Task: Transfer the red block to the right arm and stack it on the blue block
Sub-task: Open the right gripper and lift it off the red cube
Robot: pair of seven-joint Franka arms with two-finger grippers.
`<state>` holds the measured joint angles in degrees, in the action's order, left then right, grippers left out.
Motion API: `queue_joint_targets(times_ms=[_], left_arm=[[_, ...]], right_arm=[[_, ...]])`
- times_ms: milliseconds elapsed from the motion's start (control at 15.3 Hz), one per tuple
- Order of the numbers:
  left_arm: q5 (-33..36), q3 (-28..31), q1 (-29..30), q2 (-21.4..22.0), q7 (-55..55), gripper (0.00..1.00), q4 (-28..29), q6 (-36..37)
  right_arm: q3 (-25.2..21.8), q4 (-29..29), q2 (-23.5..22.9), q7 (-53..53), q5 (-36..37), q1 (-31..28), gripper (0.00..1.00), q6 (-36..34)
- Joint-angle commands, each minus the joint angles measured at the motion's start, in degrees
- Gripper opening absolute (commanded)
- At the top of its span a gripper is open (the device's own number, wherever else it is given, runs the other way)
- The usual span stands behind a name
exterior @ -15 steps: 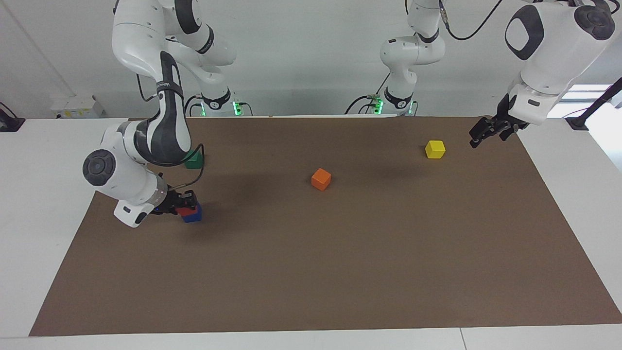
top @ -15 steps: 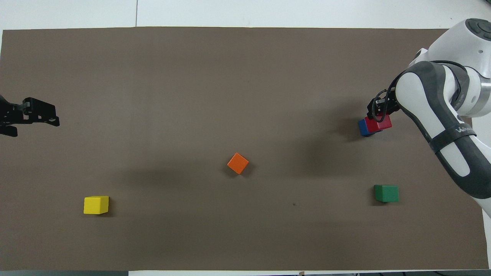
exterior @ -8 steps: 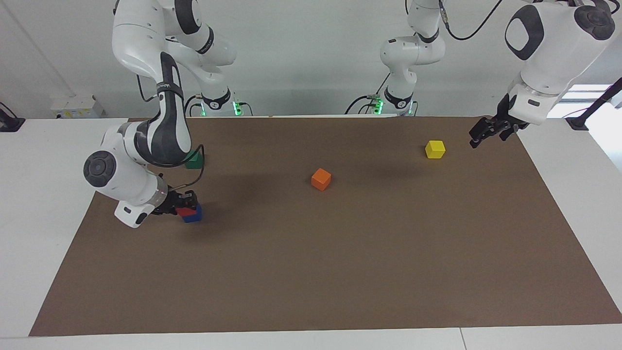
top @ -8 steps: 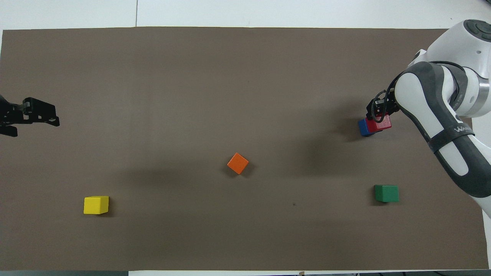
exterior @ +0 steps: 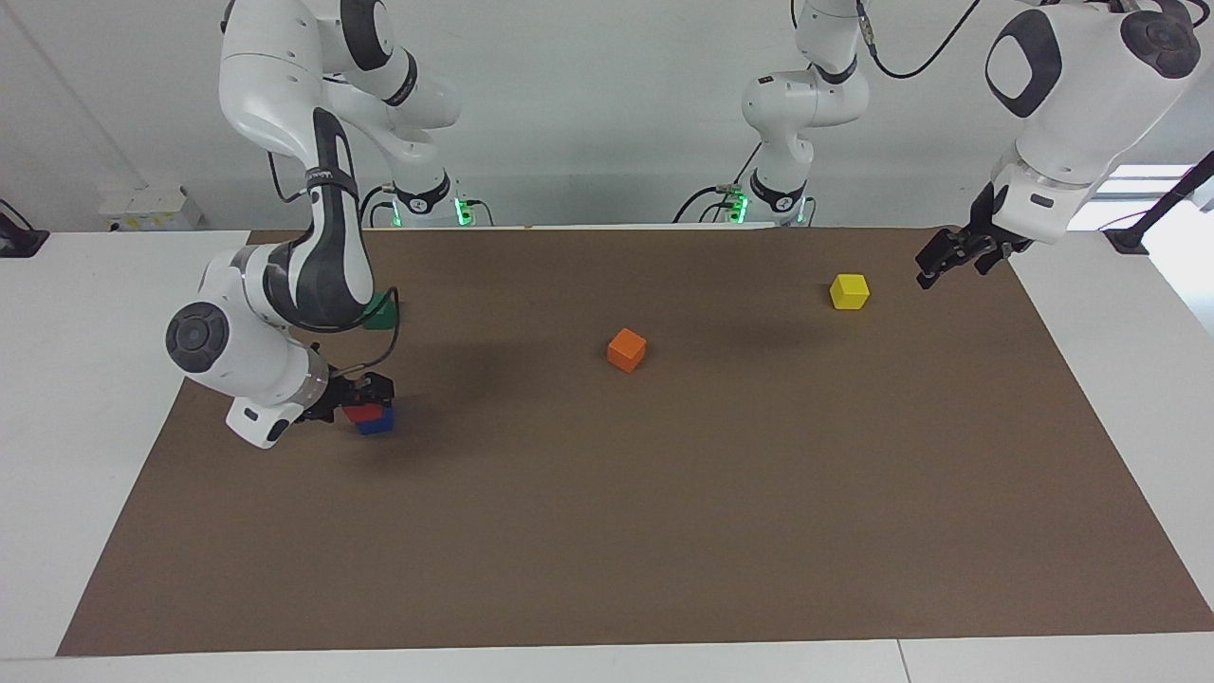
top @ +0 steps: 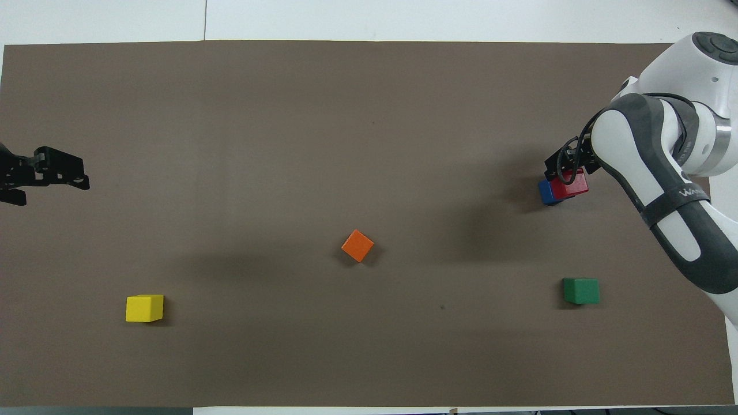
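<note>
A: Any writing on show? I can pick out pale letters on the dark band of the right arm [top: 669, 202], something beginning "WA", and the rest runs off out of sight.

B: That's all I get too. The cubes are plain on every face, no labels.

A: Down to the action: the red block [exterior: 358, 413] sits on the blue block [exterior: 376, 421] at the right arm's end of the brown mat [exterior: 664, 493].

B: And not squarely. From overhead the red block [top: 569, 184] is shifted toward the arm, leaving a strip of the blue block [top: 545, 192] uncovered.

A: It's a cube, so no long axis, but its edges run close to parallel with the mat's edges, turned only slightly.

B: The right gripper [exterior: 365, 398] is right at the red block, fingers either side. Clamped or let go, I cannot tell.

A: The left gripper [exterior: 951, 256] waits over the mat's edge at the left arm's end, near the yellow block [exterior: 849, 291]. Fingers spread apart, nothing between them.

B: The orange block [exterior: 626, 349] sits mid-mat, turned cornerwise.

A: And the green block [top: 580, 290] lies nearer the robots than the stack, well apart from it.
</note>
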<state>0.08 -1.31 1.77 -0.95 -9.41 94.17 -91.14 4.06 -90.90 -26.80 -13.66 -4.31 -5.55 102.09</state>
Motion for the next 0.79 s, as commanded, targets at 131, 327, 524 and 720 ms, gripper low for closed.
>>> queue_joint_targets(times_ms=[131, 327, 524, 720], left_arm=[[-0.61, 0.61, -0.54, 0.95, -0.69, 1.00, 0.66, 0.61], [-0.61, 0.61, -0.54, 0.95, -0.69, 1.00, 0.66, 0.61], [-0.61, 0.61, -0.54, 0.95, -0.69, 1.00, 0.66, 0.61], [-0.61, 0.61, -0.54, 0.95, -0.69, 1.00, 0.66, 0.61]], right_arm=[[0.60, -0.15, 2.09, 2.05, -0.17, -0.78, 1.00, 0.04], [0.51, -0.32, 7.00, 2.77, 0.09, -0.69, 1.00, -2.77], [0.51, -1.29, 12.37, 1.89, 0.18, -1.30, 1.00, -5.67], [0.42, -0.94, 16.76, 1.98, 0.97, -3.58, 1.00, -6.47]])
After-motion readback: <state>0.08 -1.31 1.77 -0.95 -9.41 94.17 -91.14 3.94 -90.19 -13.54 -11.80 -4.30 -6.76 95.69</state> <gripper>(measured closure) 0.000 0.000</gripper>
